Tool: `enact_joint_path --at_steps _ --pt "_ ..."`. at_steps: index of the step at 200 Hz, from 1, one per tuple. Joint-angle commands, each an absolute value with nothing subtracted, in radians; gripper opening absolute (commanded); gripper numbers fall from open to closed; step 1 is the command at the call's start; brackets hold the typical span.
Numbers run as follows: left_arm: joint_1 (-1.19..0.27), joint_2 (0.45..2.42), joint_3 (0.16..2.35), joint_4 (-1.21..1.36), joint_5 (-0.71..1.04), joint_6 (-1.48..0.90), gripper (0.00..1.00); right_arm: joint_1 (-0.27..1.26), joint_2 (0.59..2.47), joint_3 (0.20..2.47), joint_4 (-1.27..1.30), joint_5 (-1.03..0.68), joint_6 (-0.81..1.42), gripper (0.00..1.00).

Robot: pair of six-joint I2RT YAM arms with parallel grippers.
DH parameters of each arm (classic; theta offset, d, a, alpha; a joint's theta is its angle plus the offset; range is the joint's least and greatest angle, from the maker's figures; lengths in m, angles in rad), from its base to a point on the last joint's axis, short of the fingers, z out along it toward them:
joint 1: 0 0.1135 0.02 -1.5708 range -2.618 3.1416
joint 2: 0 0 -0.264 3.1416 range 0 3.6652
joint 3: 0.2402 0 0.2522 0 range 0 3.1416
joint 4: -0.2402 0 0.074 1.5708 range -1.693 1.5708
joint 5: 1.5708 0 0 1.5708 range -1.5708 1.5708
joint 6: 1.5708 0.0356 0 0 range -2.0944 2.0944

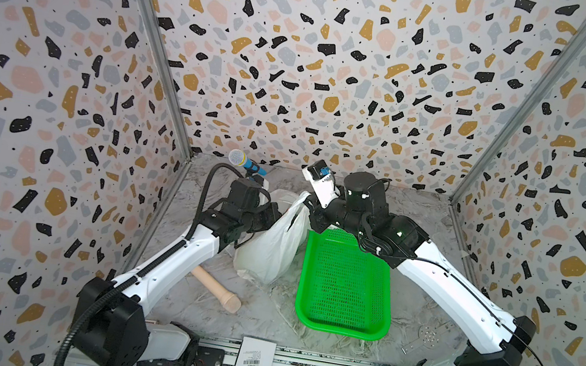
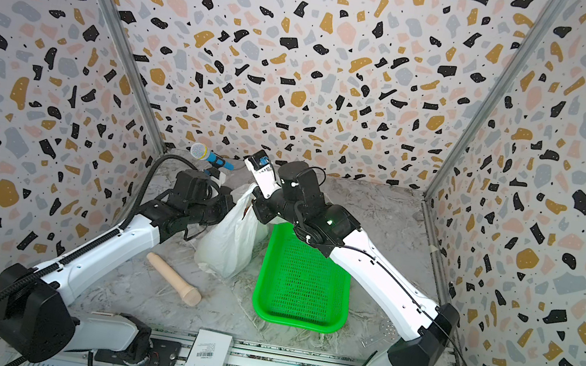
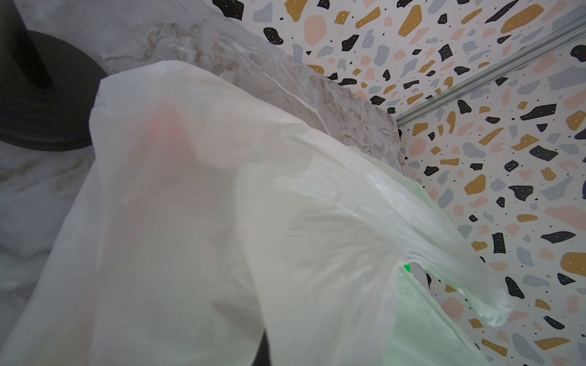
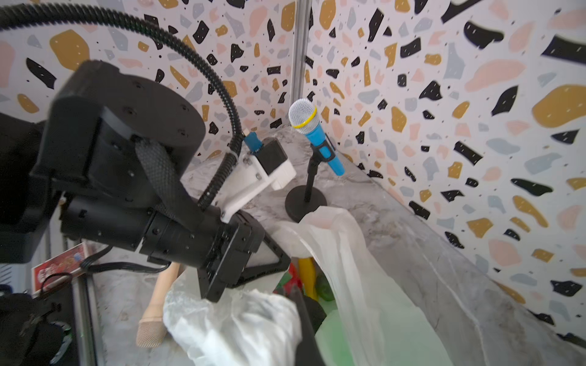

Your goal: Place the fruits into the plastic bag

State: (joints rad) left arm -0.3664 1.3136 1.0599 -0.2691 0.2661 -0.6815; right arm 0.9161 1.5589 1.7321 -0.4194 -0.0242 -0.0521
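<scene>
The white plastic bag [image 1: 273,245] [image 2: 230,238] stands in the middle of the table, its top pulled up between both arms. My left gripper [image 1: 272,214] [image 2: 228,201] is shut on the bag's left edge, and its jaws [image 4: 269,263] clamp the film in the right wrist view. My right gripper [image 1: 310,205] [image 2: 255,196] is shut on the bag's upper right edge, where film bunches round a dark finger [image 4: 301,317]. Through the bag's mouth I see fruits: a yellow banana [image 4: 306,272], a red piece [image 4: 293,279] and a green fruit [image 4: 323,288]. Bag film [image 3: 222,221] fills the left wrist view and hides those jaws.
A bright green mesh basket [image 1: 339,328] [image 2: 296,321] lies right of the bag with nothing in it. A beige wooden cylinder [image 1: 217,288] [image 2: 172,278] lies at front left. A blue microphone on a stand [image 1: 244,162] [image 4: 314,133] is at the back. A white box [image 1: 254,358] sits on the front rail.
</scene>
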Motion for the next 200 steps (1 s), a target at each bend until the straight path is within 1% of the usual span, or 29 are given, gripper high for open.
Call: enact_joint_path --at_steps 1,55,73,95,122,171,200 --pt "-0.362 1.316 1.082 -0.203 0.281 -0.684 0.00 0.943 1.508 1.814 -0.363 0.093 -0.151 0.00" --pt "-0.371 1.301 1.042 -0.109 0.331 -0.724 0.00 0.958 1.395 1.735 -0.302 0.318 -0.245 0.00" --pt "-0.380 1.293 1.033 -0.101 0.325 -0.729 0.00 0.957 1.358 1.717 -0.262 0.365 -0.277 0.00" --pt "-0.382 1.292 1.021 -0.101 0.325 -0.734 0.00 0.957 1.348 1.708 -0.268 0.381 -0.298 0.00" --pt "-0.382 1.282 1.015 -0.108 0.321 -0.736 0.00 0.957 1.348 1.634 -0.299 0.347 -0.255 0.00" --pt "-0.382 1.262 1.027 -0.152 0.289 -0.697 0.00 0.953 1.324 1.404 -0.289 0.224 -0.063 0.00" --pt "-0.382 1.262 1.049 -0.158 0.299 -0.683 0.00 0.934 1.330 1.355 -0.275 0.186 0.002 0.00"
